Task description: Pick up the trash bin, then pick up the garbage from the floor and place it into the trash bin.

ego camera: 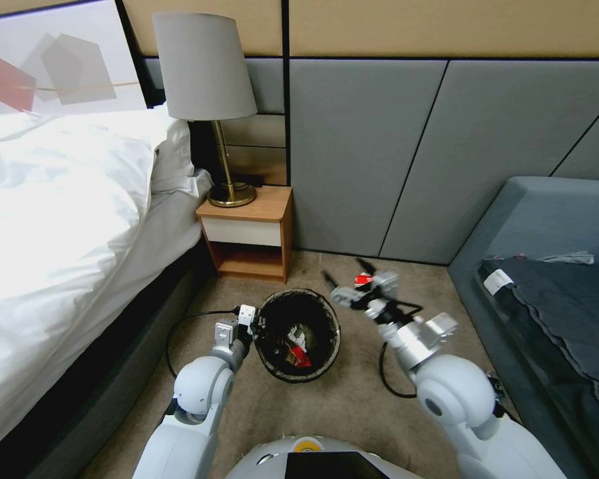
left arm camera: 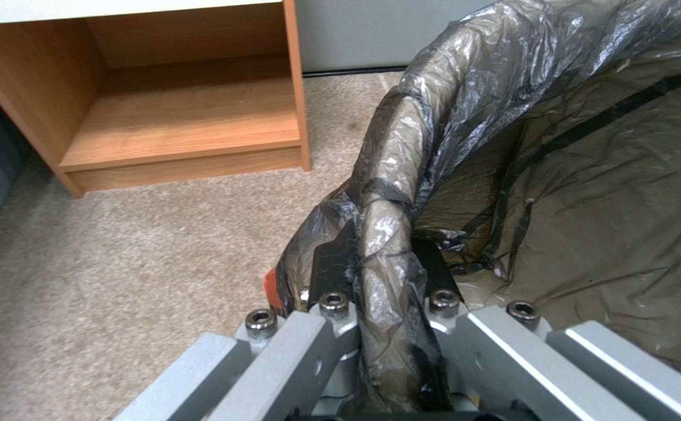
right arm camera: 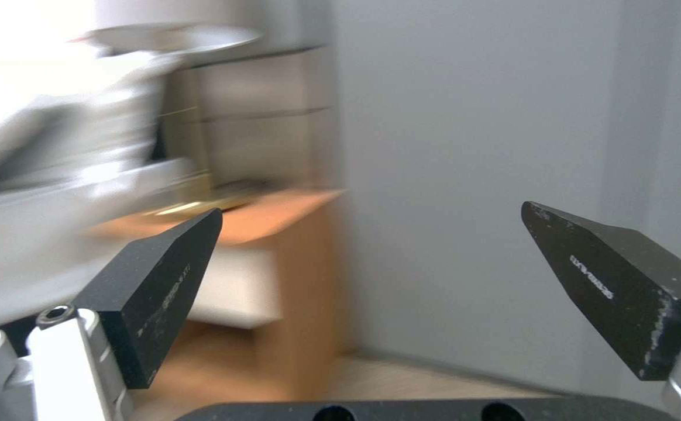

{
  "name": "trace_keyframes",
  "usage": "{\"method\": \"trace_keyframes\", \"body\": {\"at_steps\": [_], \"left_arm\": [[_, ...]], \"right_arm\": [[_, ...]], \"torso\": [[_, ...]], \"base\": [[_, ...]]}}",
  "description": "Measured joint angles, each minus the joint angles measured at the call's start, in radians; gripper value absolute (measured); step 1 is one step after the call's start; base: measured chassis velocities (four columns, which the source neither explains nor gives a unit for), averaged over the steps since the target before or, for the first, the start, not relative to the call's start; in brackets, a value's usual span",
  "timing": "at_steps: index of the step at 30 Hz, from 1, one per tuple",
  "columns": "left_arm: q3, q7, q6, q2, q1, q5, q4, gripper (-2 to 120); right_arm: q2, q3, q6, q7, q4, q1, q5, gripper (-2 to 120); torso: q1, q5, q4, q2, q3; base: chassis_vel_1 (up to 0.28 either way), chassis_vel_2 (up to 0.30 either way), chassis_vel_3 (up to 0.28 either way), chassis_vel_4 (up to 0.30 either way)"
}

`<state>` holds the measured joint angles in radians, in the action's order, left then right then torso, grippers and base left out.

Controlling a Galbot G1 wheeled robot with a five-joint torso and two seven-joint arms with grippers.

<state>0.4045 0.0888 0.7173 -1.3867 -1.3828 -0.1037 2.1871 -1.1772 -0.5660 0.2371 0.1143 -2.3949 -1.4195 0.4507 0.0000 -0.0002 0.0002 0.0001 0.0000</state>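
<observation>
Fingers of left gripper (left arm camera: 377,275) pinch trash bin (ego camera: 298,334) rim; right gripper (right arm camera: 372,263) spread wide, lettering unreadable.

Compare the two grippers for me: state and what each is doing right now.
The left gripper is shut on the bagged rim of the trash bin, one finger inside and one outside; the right gripper is open and holds nothing. The left gripper sits at the bin's near-left edge, beside the nightstand; the right gripper hangs in the air past the bin's right side, pointing toward the wall. Both have dark fingers on silver metal mounts.
</observation>
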Motion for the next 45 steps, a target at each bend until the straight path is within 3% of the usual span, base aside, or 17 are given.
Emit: {"method": "trace_keyframes", "body": {"at_steps": [6,13,23,25,31,40,45], "left_arm": [[0.004,0.004,0.0,0.0,-0.001,0.0,0.003,1],[0.002,0.005,-0.001,-0.003,-0.001,0.001,0.003,1],[0.0,0.005,-0.002,-0.004,0.0,0.0,0.003,1],[0.001,0.005,-0.002,-0.004,0.0,0.0,0.004,1],[0.004,0.005,-0.003,-0.003,-0.001,-0.001,0.005,1],[0.003,0.006,-0.013,-0.005,-0.001,-0.005,0.005,1],[0.007,0.003,-0.021,-0.005,-0.007,-0.012,0.006,1]], "right_arm": [[-0.143,-0.162,-0.096,0.003,0.084,-0.098,-0.158,100],[-0.224,-0.246,-0.171,-0.03,0.111,-0.194,-0.237,100],[-0.313,-0.228,-0.258,-0.047,0.123,-0.263,-0.332,100],[-0.364,-0.19,-0.317,-0.047,0.137,-0.305,-0.391,100],[-0.402,-0.167,-0.344,-0.042,0.142,-0.336,-0.415,100],[-0.405,-0.179,-0.346,-0.03,0.145,-0.335,-0.417,100],[-0.402,-0.189,-0.338,-0.037,0.169,-0.331,-0.415,100]], "torso": [[0.0,0.0002,-0.0002,0.0,0.0],[0.0,0.0002,-0.0003,0.0,0.0],[0.0,0.0001,-0.0002,0.0,0.0],[0.0,0.0001,-0.0004,0.0,0.0],[0.0,0.0001,0.0001,0.0,0.0],[0.0,0.0002,-0.0006,0.0,0.0],[0.0,0.0002,0.0003,0.0,0.0]], "base": [[0.0,0.0,0.0,0.0],[-0.046,-0.036,-0.041,-0.047],[-0.087,-0.093,-0.089,-0.084],[-0.11,-0.11,-0.124,-0.117],[-0.108,-0.111,-0.125,-0.125],[-0.109,-0.112,-0.092,-0.098],[-0.011,-0.009,-0.005,-0.003]]}}
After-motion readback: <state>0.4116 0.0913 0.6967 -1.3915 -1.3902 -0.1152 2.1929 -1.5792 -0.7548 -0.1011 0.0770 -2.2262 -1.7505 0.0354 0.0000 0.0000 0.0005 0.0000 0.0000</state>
